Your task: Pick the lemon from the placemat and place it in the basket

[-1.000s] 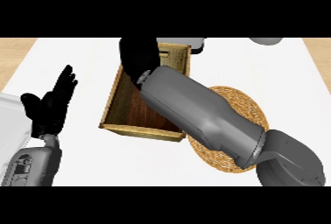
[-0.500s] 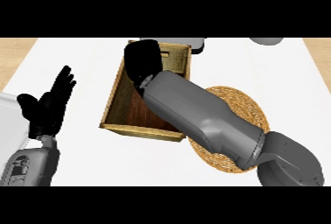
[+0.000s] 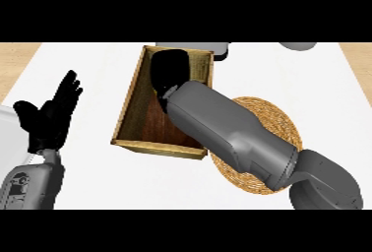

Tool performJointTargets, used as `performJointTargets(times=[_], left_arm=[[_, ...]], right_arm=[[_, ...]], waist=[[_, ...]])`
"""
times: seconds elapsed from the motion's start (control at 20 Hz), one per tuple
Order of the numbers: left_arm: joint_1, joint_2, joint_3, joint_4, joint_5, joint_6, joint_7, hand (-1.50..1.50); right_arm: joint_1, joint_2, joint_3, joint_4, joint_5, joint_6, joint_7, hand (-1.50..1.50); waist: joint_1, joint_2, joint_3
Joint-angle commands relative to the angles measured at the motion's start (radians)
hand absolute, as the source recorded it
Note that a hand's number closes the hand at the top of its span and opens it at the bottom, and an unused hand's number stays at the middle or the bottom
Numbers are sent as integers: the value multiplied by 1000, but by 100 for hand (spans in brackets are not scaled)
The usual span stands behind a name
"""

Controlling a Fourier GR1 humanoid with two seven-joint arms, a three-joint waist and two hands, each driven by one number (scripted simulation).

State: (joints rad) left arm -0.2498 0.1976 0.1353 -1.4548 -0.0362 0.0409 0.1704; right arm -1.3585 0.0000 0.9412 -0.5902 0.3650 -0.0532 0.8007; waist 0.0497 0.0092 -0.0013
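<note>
The wooden basket (image 3: 129,114) stands in the middle of the white counter, long side running away from me. My right hand (image 3: 171,69) hangs over its far end, back of the hand toward me, and the grey forearm crosses the basket's near right corner. The lemon shows nowhere; whatever lies under the hand is hidden. The round woven placemat (image 3: 277,123) lies to the right of the basket, partly under the forearm, and its visible part is bare. My left hand (image 3: 51,115) rests open at the left, fingers up.
A grey object (image 3: 220,49) sits just behind the basket's far right corner, and another grey object (image 3: 298,46) lies at the far right. Something white (image 3: 7,125) pokes in at the left edge. The counter's wooden edges show at both far corners.
My right hand has moved from above the basket's far left wall to the right, over the basket's inside. The left hand has drifted a little to the left.
</note>
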Motion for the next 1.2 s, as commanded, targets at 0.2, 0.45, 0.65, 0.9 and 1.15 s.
performJointTargets(times=[0.2, 0.45, 0.65, 0.9, 1.15], left_arm=[[27, -2, 2, 27, -19, 8, -40, 0], [12, 23, 26, 7, 7, -10, -12, 0], [48, 38, 46, -3, 19, -19, -21, 0], [96, 11, 28, -53, 0, 8, -12, 0], [47, 5, 27, -28, -4, 22, 13, 0]], right_arm=[[14, 0, -65, -69, -11, -246, -9, -150], [6, 0, -166, -118, -38, -376, 5, -150], [25, -8, -257, -149, -54, -525, 46, -150], [118, -107, -329, -294, -71, -513, 65, -150], [263, -178, -395, -494, -89, -545, 69, -150]], waist=[[-15, -1, 1], [-31, -8, 1], [-40, -12, 2], [-61, -20, 3], [-76, -17, 2]])
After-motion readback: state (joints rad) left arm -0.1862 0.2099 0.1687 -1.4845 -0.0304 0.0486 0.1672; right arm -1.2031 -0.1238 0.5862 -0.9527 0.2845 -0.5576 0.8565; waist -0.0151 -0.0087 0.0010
